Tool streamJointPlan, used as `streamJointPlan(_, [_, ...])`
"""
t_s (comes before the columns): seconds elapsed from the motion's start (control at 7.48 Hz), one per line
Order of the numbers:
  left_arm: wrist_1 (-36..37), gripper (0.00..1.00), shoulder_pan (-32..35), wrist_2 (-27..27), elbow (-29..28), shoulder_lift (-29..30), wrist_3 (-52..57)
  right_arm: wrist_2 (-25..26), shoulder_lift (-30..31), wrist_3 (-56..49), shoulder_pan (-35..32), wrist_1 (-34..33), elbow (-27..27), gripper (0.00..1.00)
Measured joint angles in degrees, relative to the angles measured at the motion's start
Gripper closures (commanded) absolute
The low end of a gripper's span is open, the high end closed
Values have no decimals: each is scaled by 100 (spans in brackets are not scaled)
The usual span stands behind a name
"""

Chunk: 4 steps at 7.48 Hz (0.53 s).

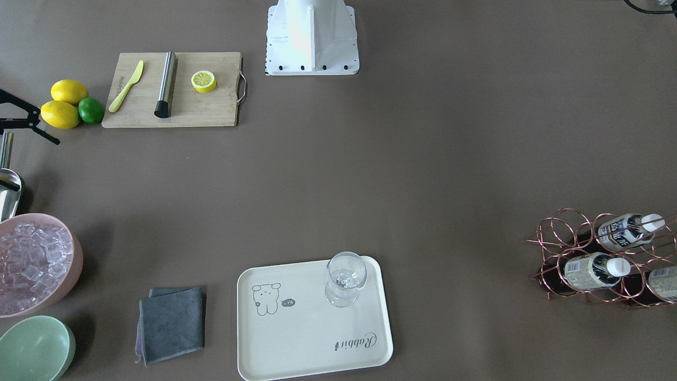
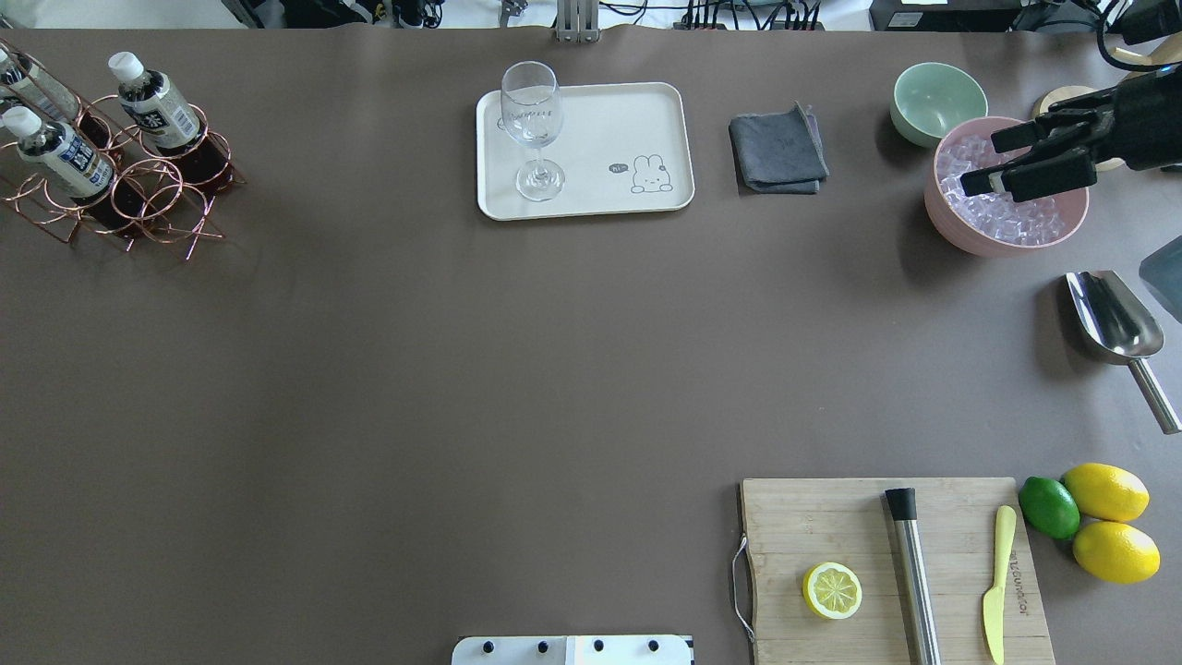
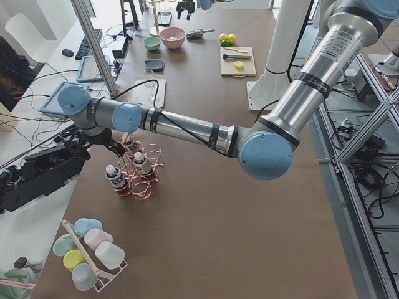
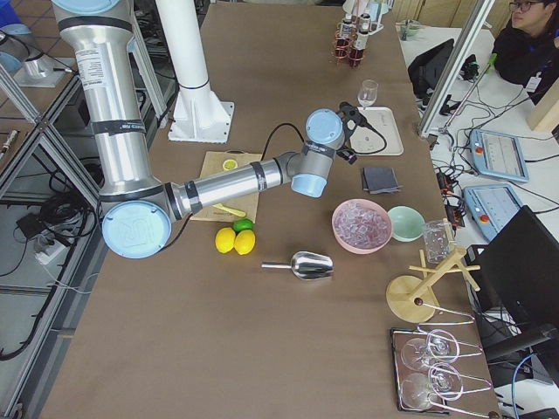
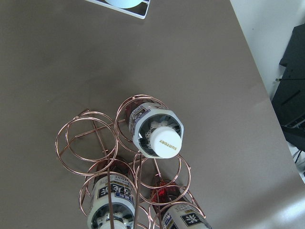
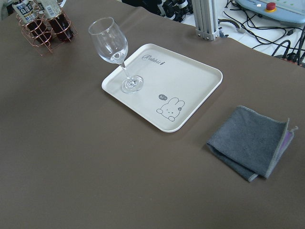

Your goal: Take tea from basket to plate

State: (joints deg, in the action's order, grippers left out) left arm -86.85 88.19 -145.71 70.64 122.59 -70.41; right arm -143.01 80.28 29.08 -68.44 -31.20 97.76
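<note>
- The tea [image 5: 161,136] you want sits right under the left wrist camera, leaning in a ring cell of the basket [image 2: 159,211], with 2 more bottles in the cells beside it.
- Expect a small, full, fairly light bottle with stiff plastic and a slick label. Only the cap and shoulder stand clear of the wire, so take it there.
- Pull along the bottle's lean, or the light basket may come up with it.
- The left gripper's fingers stand open.
- The right gripper [image 2: 1020,162] hangs with fingers apart over the pink ice bowl [image 2: 1007,235], well away.
- The basket sits close to the table edge, and bare table runs from it to the plate [image 2: 637,120].
- The wine glass [image 2: 534,129] stands on the plate's basket-side end, so aim beyond it.
</note>
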Motion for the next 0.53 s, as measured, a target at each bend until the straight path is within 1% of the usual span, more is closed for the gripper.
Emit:
streamJointPlan(0.13, [89,2,-12,-48,4,-1,-156,177,-7,95,214,297,-38,0])
streamJointPlan(0.4, [142,3,-93,-91,-2,-23,-298,676,86,-184,513,1359,-540,0])
streamJointPlan(0.53, [141,5,-187,-92,-13,-19,-311,768,70,-236,592,1737,-724,0])
